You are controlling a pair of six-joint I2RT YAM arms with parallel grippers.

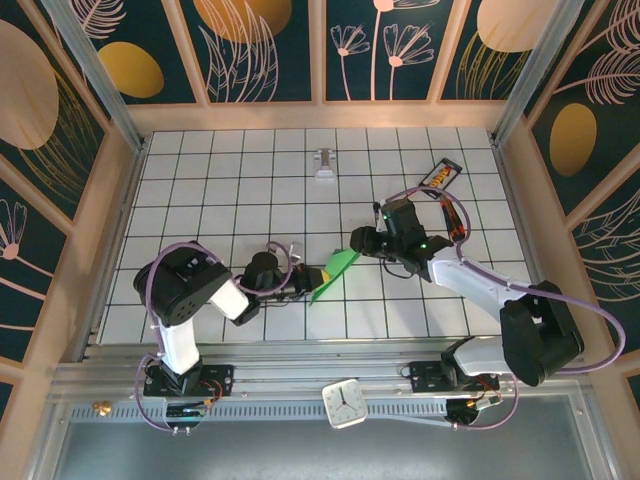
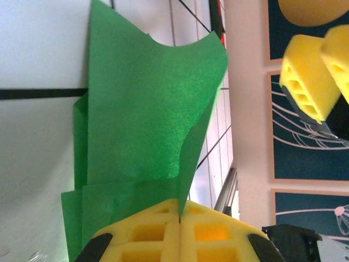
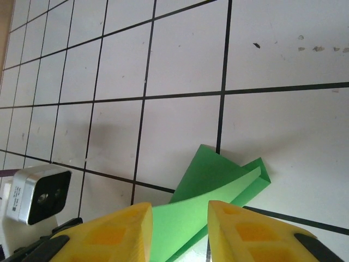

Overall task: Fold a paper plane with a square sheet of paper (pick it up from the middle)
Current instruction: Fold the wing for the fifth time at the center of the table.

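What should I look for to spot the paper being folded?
Find the white gridded table and look near its front middle. There the folded paper is pinched in the left claw. It is the only bright green thing.

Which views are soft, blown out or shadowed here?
Top external: even light, sharp, no glare. Left wrist: table blown out to white, paper crisp but grainy, left pincer soft up close. Right wrist: grid sharp, faint shadow on the left tiles, right pincer blurred at the bottom edge.
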